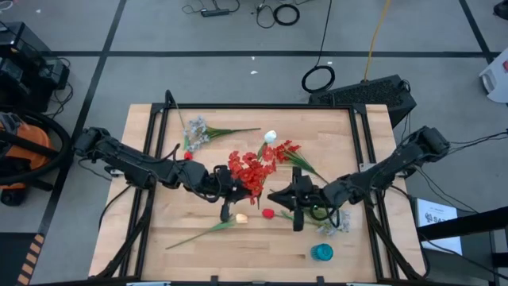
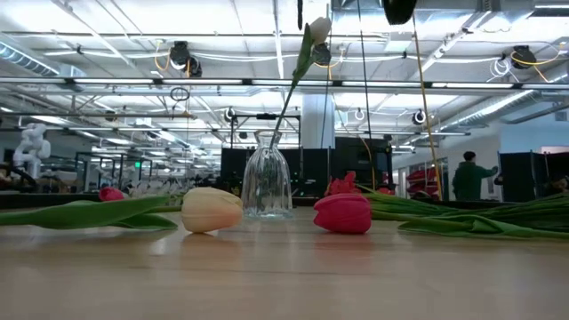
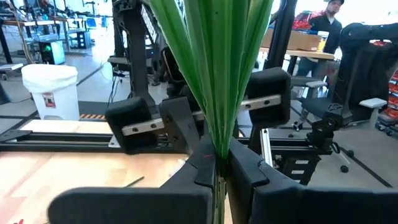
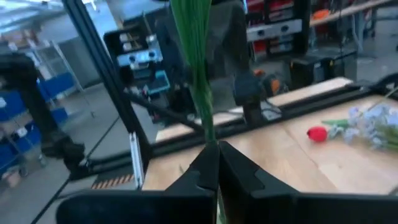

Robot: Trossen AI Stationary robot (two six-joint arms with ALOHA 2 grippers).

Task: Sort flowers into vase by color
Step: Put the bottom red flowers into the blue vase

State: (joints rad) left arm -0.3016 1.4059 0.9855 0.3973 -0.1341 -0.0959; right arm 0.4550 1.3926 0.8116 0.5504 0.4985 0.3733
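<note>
Nearest on the wooden tabletop [image 1: 262, 246] sits a teal round cup [image 1: 322, 253], then a peach tulip bud [image 2: 211, 210] and a red tulip bud [image 2: 342, 213] lying flat. Just behind, the left tool [image 3: 217, 171] is clenched on a green leafy stem [image 3: 214, 74], and the right tool [image 4: 216, 163] is shut and empty, just short of the same stem [image 4: 198, 68]. A clear glass vase [image 2: 267, 185] holds a white tulip [image 2: 317, 29]. Farther off, a pale bluish spray [image 1: 196, 132] lies near the far edge.

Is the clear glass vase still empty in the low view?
No, the clear glass vase already holds one long green stem topped by a white tulip bud, leaning out of its neck.
</note>
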